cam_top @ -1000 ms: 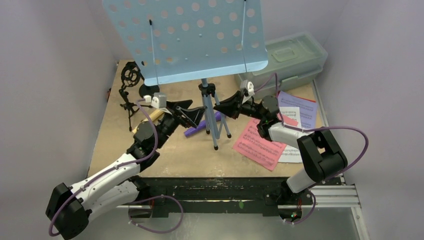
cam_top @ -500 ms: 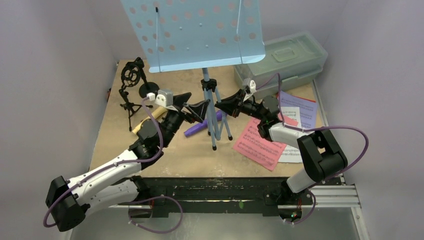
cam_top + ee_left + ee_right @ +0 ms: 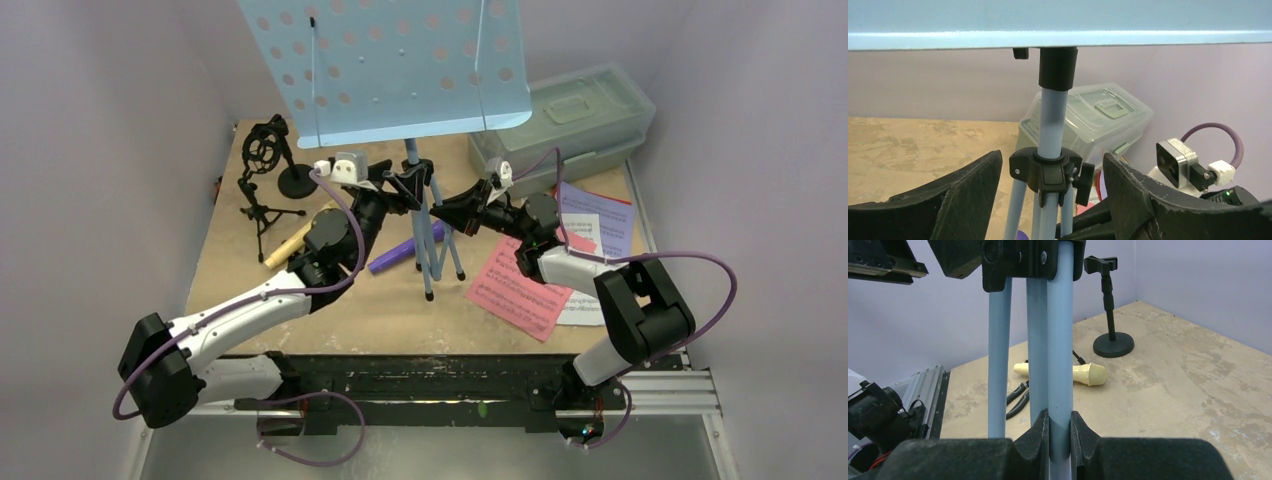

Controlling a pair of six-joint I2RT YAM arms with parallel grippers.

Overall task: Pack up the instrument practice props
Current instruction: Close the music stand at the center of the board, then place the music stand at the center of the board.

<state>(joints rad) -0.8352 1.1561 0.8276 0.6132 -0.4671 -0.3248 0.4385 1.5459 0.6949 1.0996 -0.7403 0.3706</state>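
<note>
**Rack Pinched at One Leg, Collar Bracketed**

The rack (image 3: 385, 60) is stood upright on its tripod near the middle of the table (image 3: 240, 285), its perforated blue desk raised high above both arms.

The left gripper (image 3: 408, 184) is brought in from the left at the height of the black collar where the legs meet the pole. In the left wrist view the left gripper (image 3: 1052, 157) is seen wide apart, one finger (image 3: 965, 197) on each side of the rack (image 3: 1052, 125) – a clear gap is left on both sides, so nothing is gripped.

The right gripper (image 3: 442, 212) is reached in from the right, lower down. In the right wrist view the right gripper (image 3: 1059, 427) is seen closed narrowly on one blue leg of the rack (image 3: 1059, 340), with the pads pressed against it.

The purple mic (image 3: 400, 255) is laid on the table just left of the rack's feet. The tan mic (image 3: 290, 243) is laid further left, partly hidden by the left arm. The round-base holder (image 3: 297, 180) and the ring holder (image 3: 262, 160) are stood at the far left.

The pink page (image 3: 520, 285) is laid flat to the right of the rack, with the lavender page (image 3: 605, 225) beyond it – both partly covered by the right arm. A white page (image 3: 578, 312) is seen at the pink page's near right edge.

The lidded box (image 3: 570, 115) is set at the far right corner.
</note>
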